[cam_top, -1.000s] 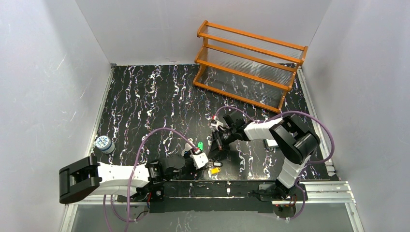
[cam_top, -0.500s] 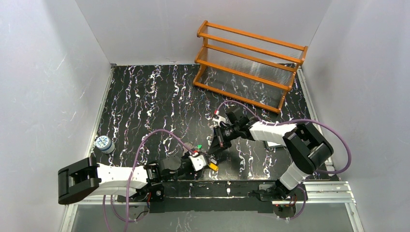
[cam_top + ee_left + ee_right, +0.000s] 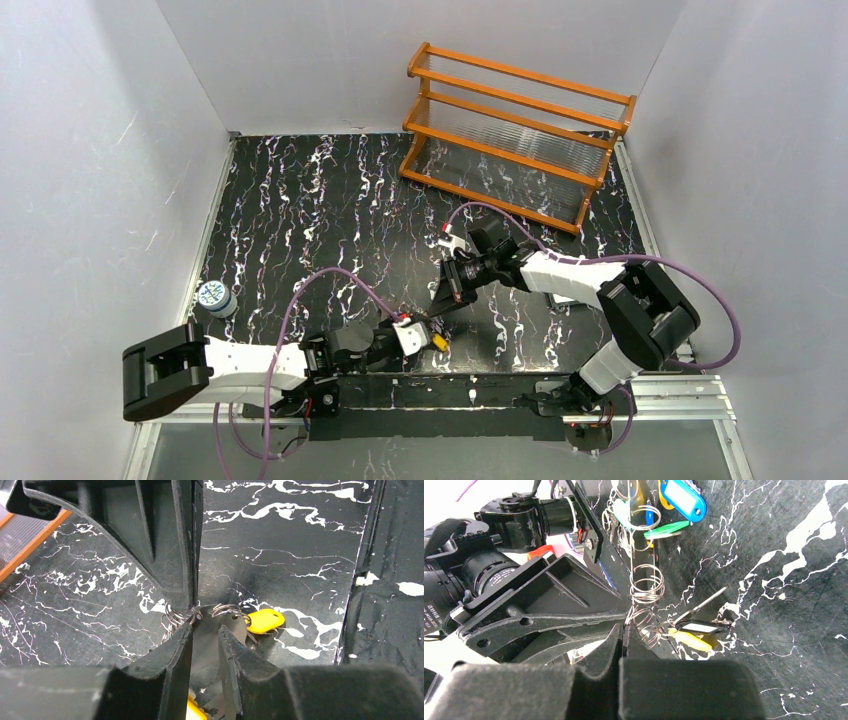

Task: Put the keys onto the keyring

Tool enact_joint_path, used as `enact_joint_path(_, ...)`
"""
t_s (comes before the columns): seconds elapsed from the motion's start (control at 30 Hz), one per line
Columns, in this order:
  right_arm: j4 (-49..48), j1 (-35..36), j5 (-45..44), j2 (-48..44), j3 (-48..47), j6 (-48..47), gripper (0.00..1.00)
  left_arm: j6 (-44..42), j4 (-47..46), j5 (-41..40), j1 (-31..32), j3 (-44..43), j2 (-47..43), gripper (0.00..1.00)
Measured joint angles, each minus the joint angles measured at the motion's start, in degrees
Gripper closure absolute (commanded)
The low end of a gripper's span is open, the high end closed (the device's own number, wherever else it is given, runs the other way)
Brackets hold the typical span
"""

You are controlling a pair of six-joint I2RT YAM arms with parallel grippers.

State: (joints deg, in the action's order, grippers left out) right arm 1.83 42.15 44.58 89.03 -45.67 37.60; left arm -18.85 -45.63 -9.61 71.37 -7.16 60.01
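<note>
White lettering runs along a black housing (image 3: 439, 611) at the left edge of the right wrist view, too small and cropped to read. The can (image 3: 212, 296) on the desk's left shows only a blue-white pattern.

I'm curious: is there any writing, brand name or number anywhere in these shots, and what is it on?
Nothing can be quoted with confidence.
Black motor casing, left edge of the right wrist view: a short string of white digits, too blurred and cut off to read.
Round can: blue-white pattern on the lid, too small to read.
Blue key tag: no writing visible on it.
</note>
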Motion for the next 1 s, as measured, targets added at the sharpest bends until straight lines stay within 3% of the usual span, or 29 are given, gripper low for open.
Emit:
enact_joint_path(0.13, 0.0, 0.0, 0.5, -0.2, 0.0, 0.0, 0.96, 0.0, -0.9, -0.2, 0.0, 0.0, 0.0, 0.81)
enact_joint_path(0.3, -0.2, 0.1, 1.0, -0.2, 0.0, 0.0, 0.83, 0.4, -1.4, -1.1, 0.0, 0.0, -0.1, 1.0)
enact_joint_path(0.6, -2.3, 0.5, 2.8, -3.1, 0.0, 0.0, 0.8, 1.2, -2.1, -2.4, 0.0, 0.2, -1.9, 1.0)
enact_joint_path(0.73, -2.8, 0.6, 3.1, -3.8, 0.0, -0.6, 0.68, 2.2, -2.5, -3.4, 0.0, 1.6, -4.5, 1.0)
enact_joint_path(0.77, -2.8, 0.6, 3.1, -3.9, 0.0, -1.1, 0.65, 2.5, -2.5, -3.7, 0.0, 2.0, -5.1, 0.98)
enact_joint_path(0.83, -2.0, 0.6, 2.3, -4.0, -0.1, -2.7, 0.58, 3.4, -2.6, -4.7, 0.0, 3.1, -6.7, 0.8)
enact_joint_path(1.0, 1.3, 0.4, -1.2, -3.8, -0.1, -6.9, 0.47, 9.6, -2.8, -10.1, 0.0, 5.8, -10.4, 0.5)
